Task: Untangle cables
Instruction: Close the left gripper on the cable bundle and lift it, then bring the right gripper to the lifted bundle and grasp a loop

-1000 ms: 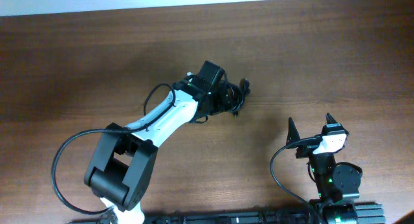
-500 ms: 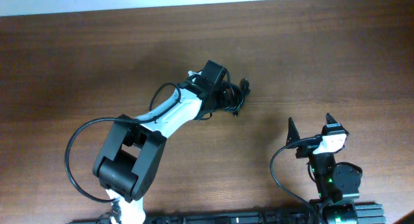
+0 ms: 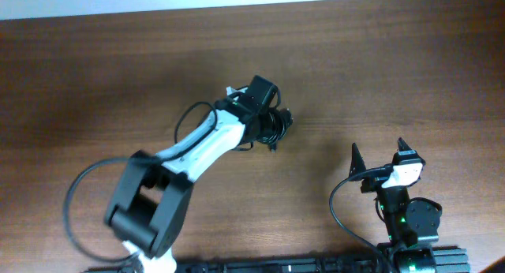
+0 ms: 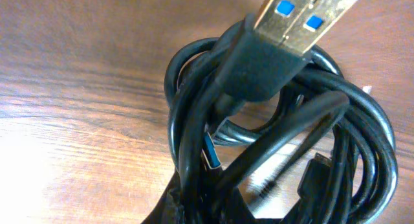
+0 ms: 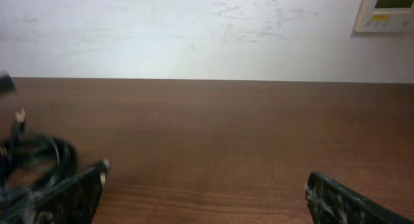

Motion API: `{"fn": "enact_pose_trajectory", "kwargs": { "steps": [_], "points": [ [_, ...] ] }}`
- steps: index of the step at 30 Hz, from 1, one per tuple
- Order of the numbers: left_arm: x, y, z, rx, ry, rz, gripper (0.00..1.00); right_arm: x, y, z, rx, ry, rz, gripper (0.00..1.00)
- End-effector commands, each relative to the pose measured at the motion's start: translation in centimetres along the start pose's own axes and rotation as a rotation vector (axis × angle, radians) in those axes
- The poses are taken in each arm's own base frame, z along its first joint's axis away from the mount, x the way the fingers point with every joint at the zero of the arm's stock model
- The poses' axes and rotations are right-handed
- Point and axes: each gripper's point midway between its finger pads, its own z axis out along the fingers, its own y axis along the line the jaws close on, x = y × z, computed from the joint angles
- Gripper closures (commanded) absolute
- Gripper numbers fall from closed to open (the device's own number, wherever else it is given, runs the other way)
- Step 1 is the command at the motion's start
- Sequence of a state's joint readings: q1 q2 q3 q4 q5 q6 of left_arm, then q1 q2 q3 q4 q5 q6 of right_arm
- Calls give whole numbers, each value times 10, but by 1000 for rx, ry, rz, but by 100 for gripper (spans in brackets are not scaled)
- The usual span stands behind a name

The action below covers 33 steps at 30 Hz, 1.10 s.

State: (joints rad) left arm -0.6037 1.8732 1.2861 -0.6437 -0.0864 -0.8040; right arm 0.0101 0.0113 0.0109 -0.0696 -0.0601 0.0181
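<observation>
Risk: knot cinches tighter
Your left gripper point(image 3: 274, 125) is clamped on the cables point(image 4: 184, 140), with the whole knot bunched right at its tips. Pull now and the loops likely tighten around the USB plug point(image 4: 304, 20). Right gripper point(image 3: 377, 151) stands wide apart, well off, anchoring nothing.

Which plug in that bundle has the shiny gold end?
The big flat plug sticking out of the cables, with blue squares; the small plug is black.
</observation>
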Motion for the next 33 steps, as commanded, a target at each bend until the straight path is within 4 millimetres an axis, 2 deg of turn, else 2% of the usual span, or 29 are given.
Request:
{"fn": "enact_pose_trajectory", "kwargs": {
  "steps": [1, 4, 7, 9, 11, 12, 13, 15, 16, 19, 22, 24, 28, 29, 31, 33],
  "points": [
    [-25, -14, -77, 123, -136, 25, 100, 3, 0, 0, 3, 7, -6, 1],
    [-35, -18, -131, 213, -229, 33, 100, 3, 0, 0, 3, 7, -6, 1],
    [-38, -19, -165, 280, -281, 27, 100, 3, 0, 0, 3, 5, -6, 1],
    [-35, -23, -177, 325, -280, 31, 100, 3, 0, 0, 2, 6, -6, 1],
    [-33, -26, -183, 350, -277, 34, 100, -2, 5, 0, -27, -14, -6, 1],
    [-33, -26, -183, 350, -277, 34, 100, -4, 15, -1, -84, -22, 12, 1],
    [-32, -26, -183, 354, -272, 36, 100, -7, 34, -3, -194, -24, 83, 1],
    [-31, -28, -183, 364, -265, 35, 100, -13, 42, -6, -248, -18, 206, 1],
    [-32, -29, -184, 370, -268, 35, 100, -22, 45, -9, -262, -33, 224, 1],
    [-32, -32, -185, 381, -270, 38, 100, -68, 53, -24, -312, -99, 225, 1],
    [-28, -39, -187, 398, -273, 54, 100, -96, 55, -33, -313, -47, 227, 1],
    [-23, -49, -190, 419, -280, 98, 100, -115, 61, -29, -336, 48, 234, 1],
    [-18, -69, -199, 469, -312, 143, 100, -127, 75, -9, -407, 226, 258, 1],
    [-18, -70, -200, 474, -316, 146, 100, -124, 78, -5, -424, 260, 292, 1],
    [-19, -73, -201, 483, -323, 147, 100, -118, 98, -4, -548, 325, 360, 1],
    [-20, -74, -202, 488, -327, 146, 100, -123, 114, -3, -678, 329, 366, 1]
  ]
}}
